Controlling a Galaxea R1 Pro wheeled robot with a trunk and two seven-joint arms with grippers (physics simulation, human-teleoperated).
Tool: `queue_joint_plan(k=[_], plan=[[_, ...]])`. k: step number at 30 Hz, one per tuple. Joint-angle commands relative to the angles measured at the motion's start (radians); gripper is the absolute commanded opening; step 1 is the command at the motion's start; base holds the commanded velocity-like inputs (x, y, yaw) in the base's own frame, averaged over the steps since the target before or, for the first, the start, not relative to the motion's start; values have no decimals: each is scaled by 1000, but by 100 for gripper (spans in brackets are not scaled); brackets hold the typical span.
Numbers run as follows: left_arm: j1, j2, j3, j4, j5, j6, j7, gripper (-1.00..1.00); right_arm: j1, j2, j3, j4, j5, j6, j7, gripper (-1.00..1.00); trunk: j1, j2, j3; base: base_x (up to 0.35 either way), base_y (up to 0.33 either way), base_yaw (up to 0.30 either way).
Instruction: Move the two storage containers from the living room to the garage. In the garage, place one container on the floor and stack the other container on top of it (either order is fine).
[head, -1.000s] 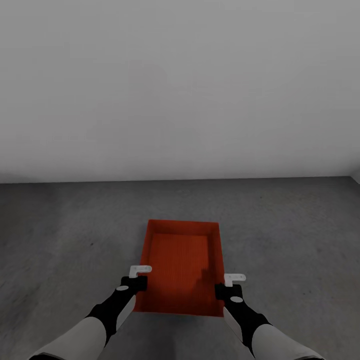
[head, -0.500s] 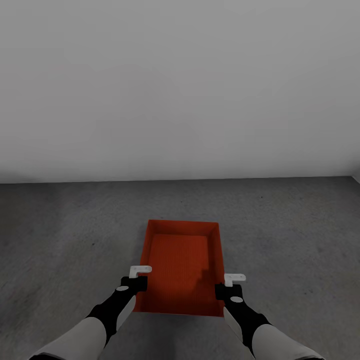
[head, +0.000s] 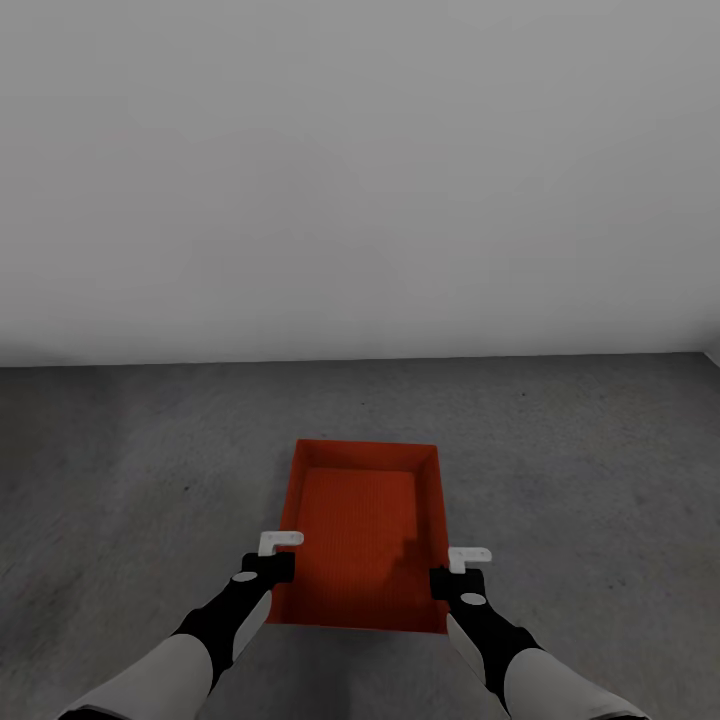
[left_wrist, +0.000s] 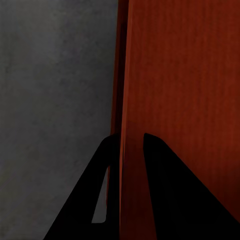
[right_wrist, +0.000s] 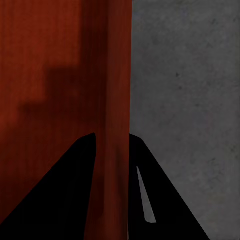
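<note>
One orange-red open-top storage container (head: 360, 520) is in front of me over the dark grey concrete floor (head: 120, 480) of the garage, its long side running away from me. My left gripper (head: 278, 570) is shut on its left wall near the front corner. The right gripper (head: 445, 580) is shut on the right wall opposite. In the left wrist view the wall (left_wrist: 131, 90) stands between the black fingers (left_wrist: 95, 200). The right wrist view shows the other wall (right_wrist: 112, 90) clamped the same way. The bin is empty. The second container is out of view. Whether the bin touches the floor, I cannot tell.
A plain light grey wall (head: 360, 180) rises a few bin-lengths beyond the container. Bare concrete spreads to both sides and ahead of the bin.
</note>
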Motion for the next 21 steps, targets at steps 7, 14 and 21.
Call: queue_joint_plan(k=[7,14,21], plan=[[-1,19,26,-5,-6,-74,16,-100,0,-2,-18,4,-18,-5,-7,-100,0,0,-1,0,0,0],[-1,19,26,-5,-5,-74,15,-100,0,-2,-18,4,-18,-5,-7,-100,27,-49,-23,0,0,0],[-1,20,26,-6,-6,-74,16,-100,0,-2,-18,4,-18,-5,-7,-100,46,-84,-38,0,0,0]])
